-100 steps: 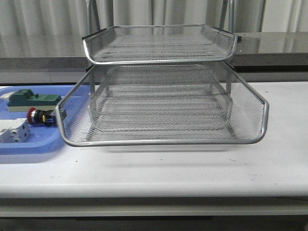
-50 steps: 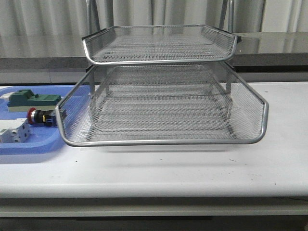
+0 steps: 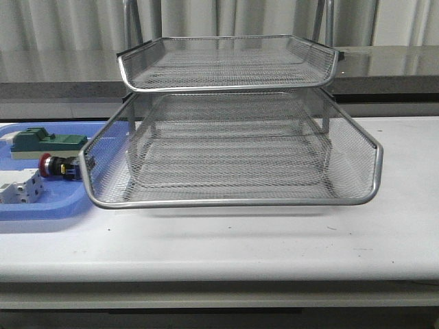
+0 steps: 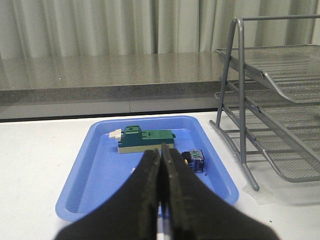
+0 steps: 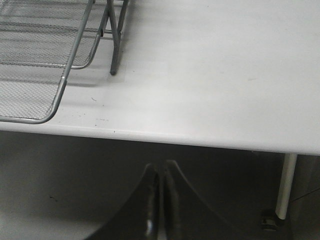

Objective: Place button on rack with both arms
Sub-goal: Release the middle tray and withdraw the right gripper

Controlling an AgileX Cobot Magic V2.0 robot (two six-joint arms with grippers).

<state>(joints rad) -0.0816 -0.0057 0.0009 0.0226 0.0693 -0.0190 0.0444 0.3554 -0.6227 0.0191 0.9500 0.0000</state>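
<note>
The button [image 3: 57, 166], with a red head and black body, lies on its side in the blue tray [image 3: 48, 205] left of the rack [image 3: 230, 151]. In the left wrist view its blue-and-yellow rear block [image 4: 194, 160] shows just past my left gripper [image 4: 161, 150], which is shut and empty above the tray's near part. The silver wire rack [image 4: 272, 95] stands to the tray's side. My right gripper [image 5: 161, 167] is shut and empty, off the table's front edge, below the rack's corner [image 5: 45, 65]. Neither gripper shows in the front view.
A green block [image 3: 44, 141] lies at the far end of the blue tray [image 4: 100, 165], also in the left wrist view [image 4: 145, 139]. A white block [image 3: 19, 186] lies at the tray's front left. A table leg [image 5: 285, 185] stands under the table edge.
</note>
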